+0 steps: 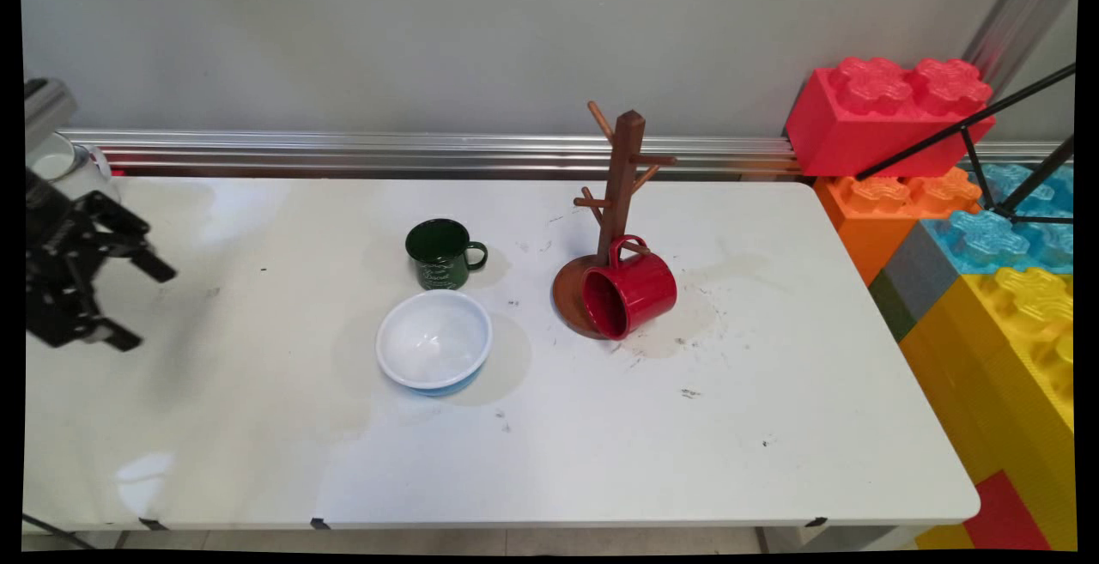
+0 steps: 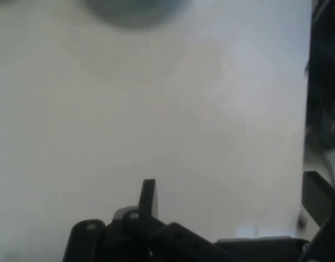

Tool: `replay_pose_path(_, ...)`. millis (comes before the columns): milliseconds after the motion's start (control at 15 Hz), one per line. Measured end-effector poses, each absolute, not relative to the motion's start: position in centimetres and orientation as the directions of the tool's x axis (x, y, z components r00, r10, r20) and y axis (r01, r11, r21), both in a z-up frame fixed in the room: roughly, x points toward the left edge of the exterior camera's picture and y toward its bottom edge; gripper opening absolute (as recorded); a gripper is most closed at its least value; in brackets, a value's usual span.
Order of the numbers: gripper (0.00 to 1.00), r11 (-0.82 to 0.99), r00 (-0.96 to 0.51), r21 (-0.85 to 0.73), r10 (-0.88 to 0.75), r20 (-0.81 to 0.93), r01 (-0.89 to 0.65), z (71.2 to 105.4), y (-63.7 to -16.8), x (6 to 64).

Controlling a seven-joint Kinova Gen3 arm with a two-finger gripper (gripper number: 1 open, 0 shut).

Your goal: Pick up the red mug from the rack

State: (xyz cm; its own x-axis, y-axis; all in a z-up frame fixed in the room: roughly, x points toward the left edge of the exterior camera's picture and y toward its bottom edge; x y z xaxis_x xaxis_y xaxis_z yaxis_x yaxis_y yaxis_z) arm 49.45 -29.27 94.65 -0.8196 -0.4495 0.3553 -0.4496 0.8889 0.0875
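1. The surface (image 1: 773, 427) is white; its left side is partly hidden by the gripper (image 1: 146, 306), whose jaws stand wide, holding nothing.
2. The mug tree (image 1: 620, 195) carries a red mug (image 1: 631, 294) tipped at its base.
3. The white bowl (image 1: 434, 341) is empty.
4. The green mug (image 1: 441, 253) stands upright behind the bowl; its inside is too dark to make out.

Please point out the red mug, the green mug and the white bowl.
red mug (image 1: 640, 289), main view, on its outer side.
green mug (image 1: 440, 265), main view, on its body.
white bowl (image 1: 434, 341), main view, on its inner bottom.
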Motion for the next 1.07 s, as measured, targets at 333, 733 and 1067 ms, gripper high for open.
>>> replay_pose_path(333, 1.00, 0.843, -0.720, 0.138, -0.520, 0.460, -0.520, 94.8, -30.1, 46.1)
replay_pose_path(733, 1.00, 0.784, -0.572, 0.196, -0.576, 0.584, -0.589, 94.8, -31.6, 40.9)
replay_pose_path(1067, 1.00, 0.767, -0.505, 0.174, -0.556, 0.660, -0.617, 95.5, -31.9, 36.7)
